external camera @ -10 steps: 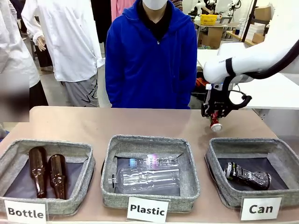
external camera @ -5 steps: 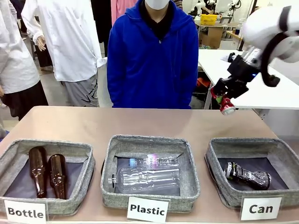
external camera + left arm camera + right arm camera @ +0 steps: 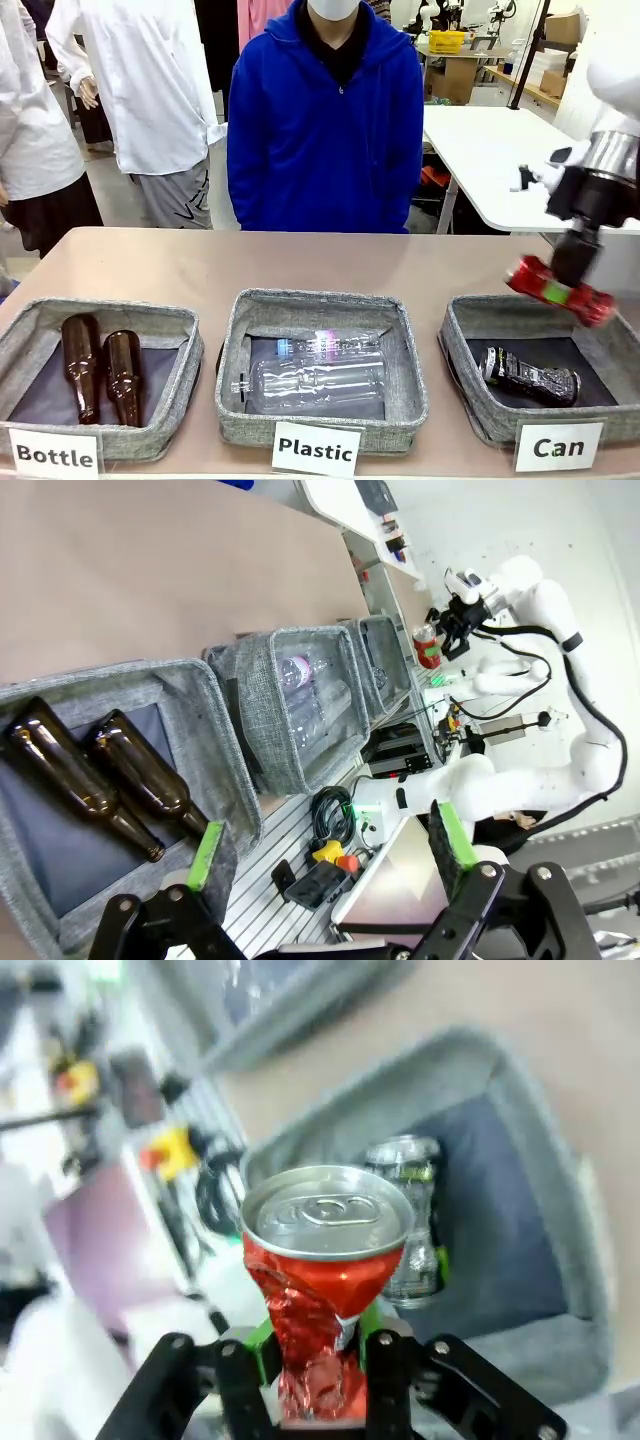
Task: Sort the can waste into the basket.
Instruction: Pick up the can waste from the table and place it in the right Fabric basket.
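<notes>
The crushed red can (image 3: 545,284) hangs tilted above the far right part of the grey "Can" basket (image 3: 465,335), with my right gripper (image 3: 573,268) shut on it. In the right wrist view the red can (image 3: 325,1250) stands between the green pads of the right gripper (image 3: 316,1348). The black can (image 3: 405,1215) lies below it inside the basket (image 3: 545,1195). In the front view the black can (image 3: 530,376) lies on the basket's dark floor. My left gripper (image 3: 328,845) is open and holds nothing, off to the side of the table.
The "Plastic" basket (image 3: 235,350) in the middle holds clear bottles. The "Bottle" basket (image 3: 190,345) on the left holds two brown bottles (image 3: 100,375). A person in a blue hoodie (image 3: 325,130) stands at the far edge. Bare tabletop (image 3: 250,260) lies behind the baskets.
My right arm has swung right and up from the table's far side, carrying the red can to a place over the "Can" basket. The can now lies more tilted.
</notes>
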Controlling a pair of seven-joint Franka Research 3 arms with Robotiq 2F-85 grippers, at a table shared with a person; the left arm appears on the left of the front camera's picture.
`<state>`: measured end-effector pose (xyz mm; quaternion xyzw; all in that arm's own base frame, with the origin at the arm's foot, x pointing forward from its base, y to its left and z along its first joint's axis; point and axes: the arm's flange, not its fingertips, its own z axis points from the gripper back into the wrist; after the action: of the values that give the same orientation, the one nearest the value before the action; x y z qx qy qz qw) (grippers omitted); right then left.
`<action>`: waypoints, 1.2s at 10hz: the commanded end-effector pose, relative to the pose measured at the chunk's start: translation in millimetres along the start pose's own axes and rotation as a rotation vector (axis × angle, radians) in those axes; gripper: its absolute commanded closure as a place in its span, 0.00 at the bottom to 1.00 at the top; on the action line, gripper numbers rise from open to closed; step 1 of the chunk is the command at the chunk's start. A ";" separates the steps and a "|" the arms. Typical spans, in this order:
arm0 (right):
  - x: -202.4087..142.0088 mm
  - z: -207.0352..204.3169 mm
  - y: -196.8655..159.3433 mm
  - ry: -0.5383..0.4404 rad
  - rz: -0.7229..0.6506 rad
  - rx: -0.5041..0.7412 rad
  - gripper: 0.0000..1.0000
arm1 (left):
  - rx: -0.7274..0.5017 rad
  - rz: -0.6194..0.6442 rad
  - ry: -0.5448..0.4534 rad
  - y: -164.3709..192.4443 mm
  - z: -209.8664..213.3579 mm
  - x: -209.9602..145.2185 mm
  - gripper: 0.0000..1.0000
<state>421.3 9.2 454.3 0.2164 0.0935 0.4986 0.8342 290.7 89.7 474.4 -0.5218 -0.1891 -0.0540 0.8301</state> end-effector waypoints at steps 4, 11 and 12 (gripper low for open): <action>-30.1 -26.6 17.7 0.257 0.451 -0.354 1.00 | -0.013 0.006 -0.015 -2.2 -1.6 0.4 0.00; -33.1 -37.2 19.9 0.334 0.467 -0.464 0.16 | -0.013 0.006 -0.015 -2.2 -1.6 0.4 0.00; -33.6 -37.8 19.5 0.338 0.468 -0.468 0.00 | -0.013 0.006 -0.015 -2.2 -1.6 0.4 0.00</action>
<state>380.1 -3.5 433.8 -0.0247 0.0634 0.7130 0.6978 290.8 89.6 474.4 -0.5219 -0.1890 -0.0542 0.8300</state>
